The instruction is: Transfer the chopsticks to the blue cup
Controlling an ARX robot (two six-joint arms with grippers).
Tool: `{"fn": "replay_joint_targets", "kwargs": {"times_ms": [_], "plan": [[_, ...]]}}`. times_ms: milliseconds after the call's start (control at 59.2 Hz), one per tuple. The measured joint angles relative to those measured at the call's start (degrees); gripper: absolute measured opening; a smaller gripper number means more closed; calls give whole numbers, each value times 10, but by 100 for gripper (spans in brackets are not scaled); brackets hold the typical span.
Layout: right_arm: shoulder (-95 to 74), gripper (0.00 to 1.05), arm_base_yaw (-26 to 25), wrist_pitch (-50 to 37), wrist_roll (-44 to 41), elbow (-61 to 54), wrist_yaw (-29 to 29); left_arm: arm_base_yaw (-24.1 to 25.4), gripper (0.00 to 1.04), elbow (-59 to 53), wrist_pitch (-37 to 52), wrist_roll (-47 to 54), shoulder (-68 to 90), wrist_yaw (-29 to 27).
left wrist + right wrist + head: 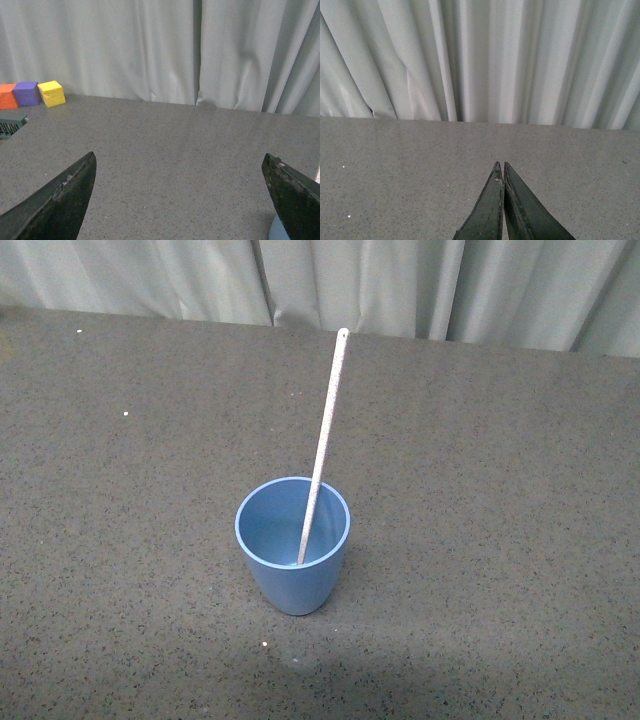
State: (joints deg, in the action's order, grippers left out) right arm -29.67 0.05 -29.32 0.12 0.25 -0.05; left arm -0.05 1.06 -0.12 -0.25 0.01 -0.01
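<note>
The chopstick is standing inside the blue cup [292, 570], tip resting on its floor and the shaft leaning toward twelve o'clock over the far rim, so the transfer is looking finished. The stick is seeming light, stiff and slippery, best pinched near its exposed top; the cup is looking light and easy to tip. The left end effector [180, 200] is hanging wide open and empty; the right end effector [503, 172] is sitting pressed closed on nothing. Nothing is crowding the cup on the table [500, 540]; coloured blocks [31, 94] are lying well apart by the curtain [400, 280].
</note>
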Motion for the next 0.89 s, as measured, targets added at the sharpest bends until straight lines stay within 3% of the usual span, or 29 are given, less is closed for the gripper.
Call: {"fn": "replay_joint_targets", "kwargs": {"times_ms": [793, 895], "plan": [[196, 1, 0, 190, 0, 0, 0, 0, 98, 0, 0, 0, 0, 0], [270, 1, 0, 285, 0, 0, 0, 0, 98, 0, 0, 0, 0, 0]]}}
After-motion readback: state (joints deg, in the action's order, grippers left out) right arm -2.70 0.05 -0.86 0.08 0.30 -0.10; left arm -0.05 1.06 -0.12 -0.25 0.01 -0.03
